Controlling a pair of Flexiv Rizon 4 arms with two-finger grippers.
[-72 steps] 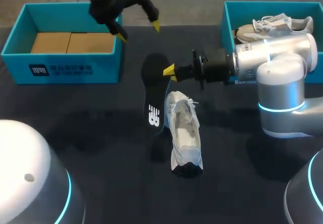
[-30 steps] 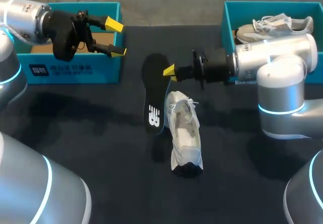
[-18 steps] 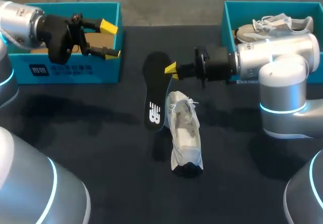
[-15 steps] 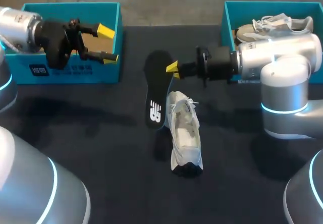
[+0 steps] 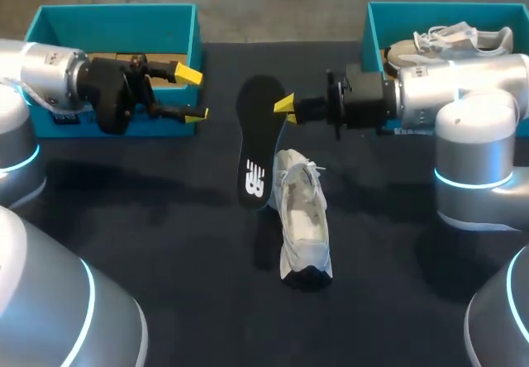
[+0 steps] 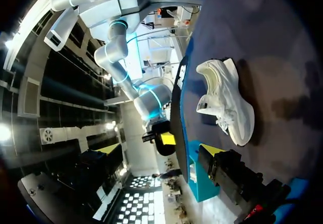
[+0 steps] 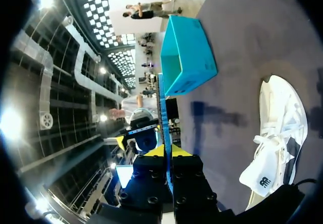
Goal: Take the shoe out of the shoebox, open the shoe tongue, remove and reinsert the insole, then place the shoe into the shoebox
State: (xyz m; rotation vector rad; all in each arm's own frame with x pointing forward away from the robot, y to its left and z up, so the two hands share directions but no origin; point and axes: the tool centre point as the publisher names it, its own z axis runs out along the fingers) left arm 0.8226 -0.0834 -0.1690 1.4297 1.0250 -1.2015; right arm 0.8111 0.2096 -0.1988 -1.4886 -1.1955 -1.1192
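A white shoe [image 5: 302, 214] lies on the dark table with its toe toward the back edge. Its black insole [image 5: 256, 140] is held on edge beside it, my right gripper [image 5: 285, 105] shut on the insole's toe end. In the right wrist view the insole [image 7: 161, 113] runs edge-on out from between the yellow tips of the right gripper [image 7: 164, 151], with the shoe [image 7: 282, 118] off to one side. My left gripper [image 5: 193, 95] hangs open to the left of the insole, in front of the left shoebox [image 5: 116, 28]. The left wrist view shows the insole [image 6: 179, 108] and shoe [image 6: 227, 98] ahead of the left gripper [image 6: 160, 151].
A second teal shoebox [image 5: 376, 20] at the back right holds another shoe [image 5: 450, 40], partly behind my right arm. Cardboard inserts line the left box. Both arm bases crowd the front corners.
My left gripper has come down from over the left box toward the insole, still open. My right gripper has raised the insole a little.
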